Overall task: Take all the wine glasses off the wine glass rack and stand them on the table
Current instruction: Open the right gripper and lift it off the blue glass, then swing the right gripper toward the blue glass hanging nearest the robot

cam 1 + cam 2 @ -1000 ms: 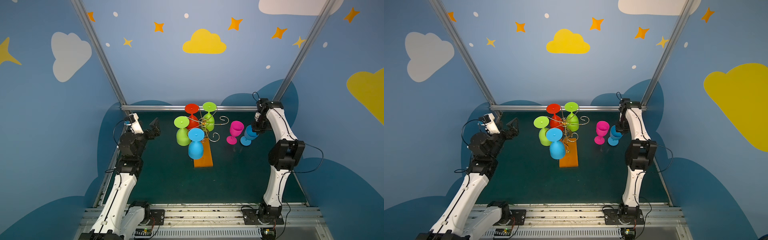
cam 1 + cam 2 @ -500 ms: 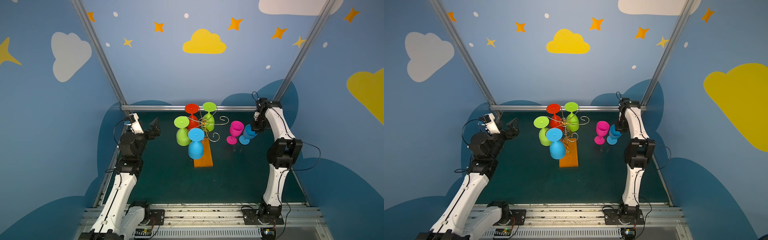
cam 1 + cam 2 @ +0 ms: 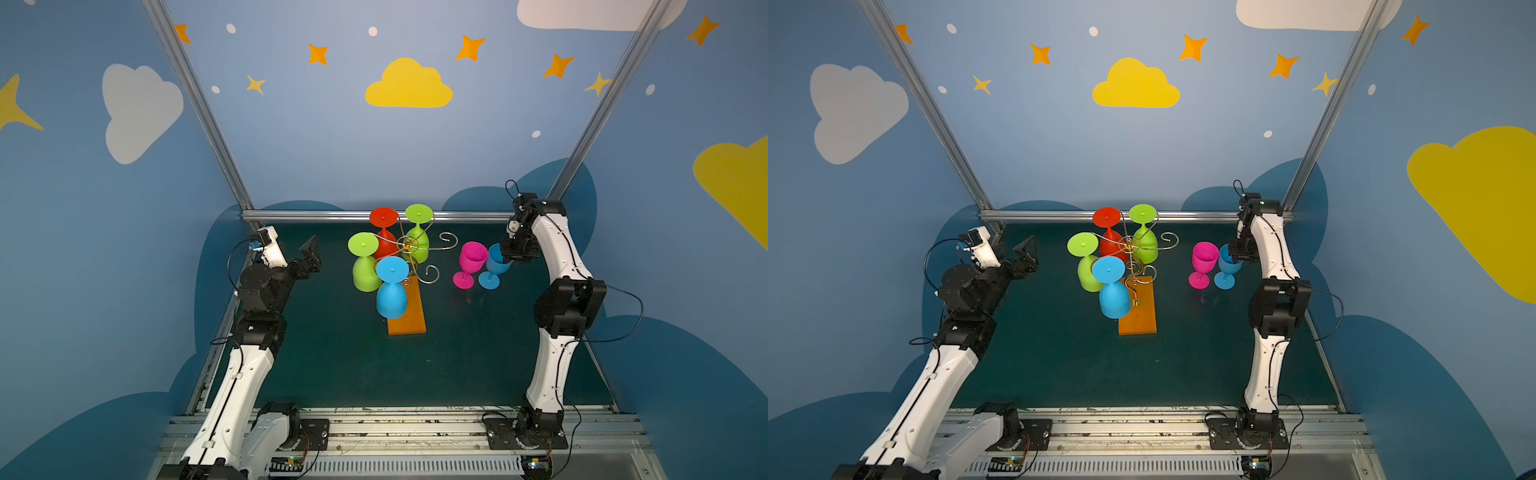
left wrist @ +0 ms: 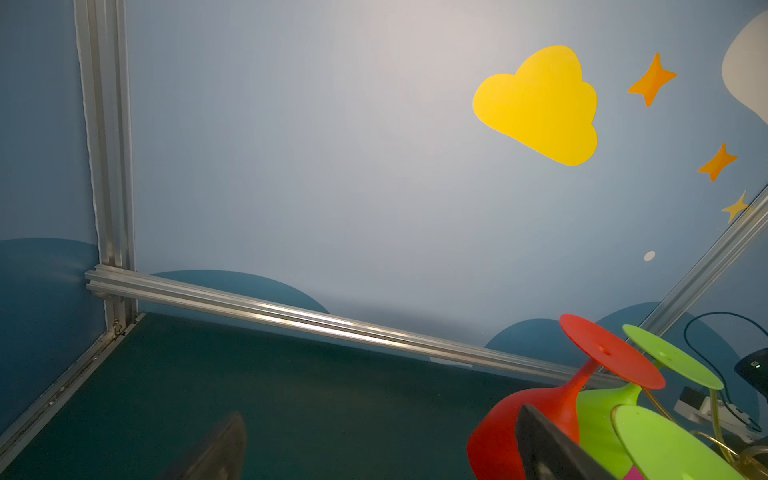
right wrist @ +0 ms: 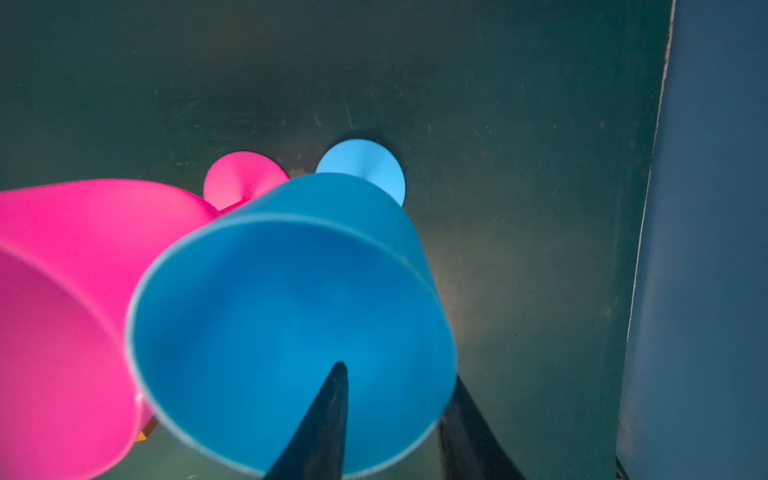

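The wine glass rack [image 3: 409, 246], gold wire on an orange base [image 3: 409, 318], stands mid-table in both top views. Hanging upside down on it are a red glass [image 3: 384, 245], two green glasses [image 3: 365, 276] [image 3: 419, 245] and a blue glass [image 3: 391, 296]. To its right a pink glass [image 3: 471, 257] and a blue wine glass [image 3: 494, 261] stand upright on the mat. My right gripper [image 3: 509, 254] is over that blue glass [image 5: 291, 299], open, one finger inside the bowl and one outside the rim. My left gripper [image 3: 309, 258] is open, far left of the rack.
The green mat [image 3: 353, 365] is bounded by an aluminium rail [image 3: 332, 215] at the back and blue walls on the sides. The right wall [image 5: 706, 249] is close to the blue glass. The pink glass [image 5: 62, 311] touches the blue glass's bowl.
My right gripper's jaws have parted from the blue glass's rim, and the glass stands on the mat. The right arm's elbow shifted slightly. The left arm has not moved.
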`<state>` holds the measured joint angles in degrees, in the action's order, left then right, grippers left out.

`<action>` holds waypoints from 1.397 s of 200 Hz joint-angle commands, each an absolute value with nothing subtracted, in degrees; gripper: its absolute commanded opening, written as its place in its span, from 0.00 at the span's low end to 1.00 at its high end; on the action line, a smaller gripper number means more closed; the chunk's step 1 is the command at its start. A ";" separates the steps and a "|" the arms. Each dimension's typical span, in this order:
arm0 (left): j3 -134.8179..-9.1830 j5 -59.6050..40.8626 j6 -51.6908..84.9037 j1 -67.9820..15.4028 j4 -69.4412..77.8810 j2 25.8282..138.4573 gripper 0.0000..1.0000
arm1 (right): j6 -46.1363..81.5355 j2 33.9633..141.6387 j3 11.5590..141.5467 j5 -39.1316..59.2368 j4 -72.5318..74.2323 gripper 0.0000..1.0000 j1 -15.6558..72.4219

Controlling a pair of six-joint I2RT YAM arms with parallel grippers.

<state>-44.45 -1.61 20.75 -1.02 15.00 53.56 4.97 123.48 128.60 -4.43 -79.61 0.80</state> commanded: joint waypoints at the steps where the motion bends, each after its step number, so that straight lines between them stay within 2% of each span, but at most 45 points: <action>1: -44.17 -2.03 20.29 -0.79 15.29 52.91 1.00 | 6.33 117.25 129.44 -3.54 -78.60 0.36 -0.04; 39: -44.11 -1.85 20.21 -0.79 15.13 52.32 1.00 | 7.62 108.94 124.15 -2.99 -73.97 0.36 -1.04; 72: -43.87 -1.47 20.16 -0.80 15.08 51.94 1.00 | 9.74 98.20 116.19 3.95 -68.72 0.36 -1.10; 90: -43.77 -1.46 20.21 -0.81 15.07 51.86 1.00 | 10.52 88.87 106.60 12.25 -62.20 0.36 -0.93; 108: -43.79 -1.32 20.30 -0.79 15.03 51.77 1.00 | 11.21 76.83 92.64 22.29 -49.76 0.36 -0.72; 128: -43.77 -1.11 20.30 -0.81 14.91 51.59 1.00 | 21.38 62.43 75.79 27.66 -33.63 0.39 -0.18; 152: -43.75 -1.49 20.60 -0.79 15.14 51.50 1.00 | 28.07 52.80 69.08 33.00 -30.95 0.40 1.84; 189: -43.75 -1.67 21.28 -0.77 15.16 51.53 1.00 | 30.97 45.12 64.69 25.52 -31.79 0.40 14.68; 238: -43.60 -0.88 21.60 -0.79 14.94 50.89 1.00 | 33.22 46.27 64.72 18.99 -29.52 0.37 27.98; 279: -43.50 -0.14 21.76 -0.81 14.88 50.12 1.00 | 35.57 46.59 64.49 -1.23 -29.40 0.35 48.40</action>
